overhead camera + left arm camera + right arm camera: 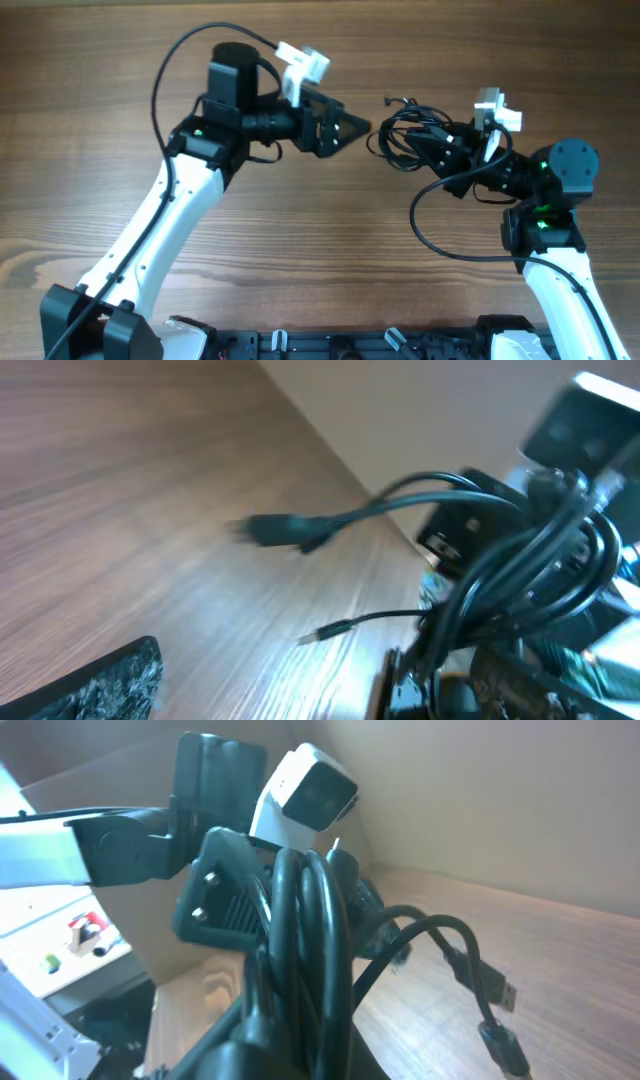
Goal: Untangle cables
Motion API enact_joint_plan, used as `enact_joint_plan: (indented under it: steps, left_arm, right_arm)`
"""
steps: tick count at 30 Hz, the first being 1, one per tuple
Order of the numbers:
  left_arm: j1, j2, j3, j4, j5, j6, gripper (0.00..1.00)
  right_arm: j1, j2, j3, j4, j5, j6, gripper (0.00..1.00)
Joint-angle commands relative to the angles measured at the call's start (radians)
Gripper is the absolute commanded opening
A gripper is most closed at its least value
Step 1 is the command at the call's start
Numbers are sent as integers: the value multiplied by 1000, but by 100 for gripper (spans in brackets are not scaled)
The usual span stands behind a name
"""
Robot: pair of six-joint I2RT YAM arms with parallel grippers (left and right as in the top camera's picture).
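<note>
Your left arm (pixel 170 220): stretched from near-left corner toward desk (pixel 300 240) middle, wrist turned right. Your left tool (pixel 355 127) points at cables (pixel 400 135), just short of them; it is fully open. Your right arm (pixel 560 270): bent, reaching left. Your right tool (pixel 437 148) clamped on cables, plugs (pixel 262 530) dangling over desk.

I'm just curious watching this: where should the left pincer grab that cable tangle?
Probably the plug end jutting free from the cables toward the left pincer; come from that side, since the right pincer holds the tangle's far side.
</note>
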Motion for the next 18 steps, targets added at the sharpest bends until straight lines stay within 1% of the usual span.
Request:
enact_joint_plan:
  steps: [1,10,15,18]
  left_arm:
    - [-40,-16,6,0,55,79,100]
    - [-46,-16,6,0,54,80,100]
    - [67,-16,6,-5,71,74,100]
    - [64,-16,6,-12,70,75,100]
  right_arm:
    - [-5,2,9,13,-48,-1,4]
    - [-5,2,9,23,-71,-2,4]
    - [-20,2,9,20,-89,-1,4]
    - [-20,2,9,20,-89,-1,4]
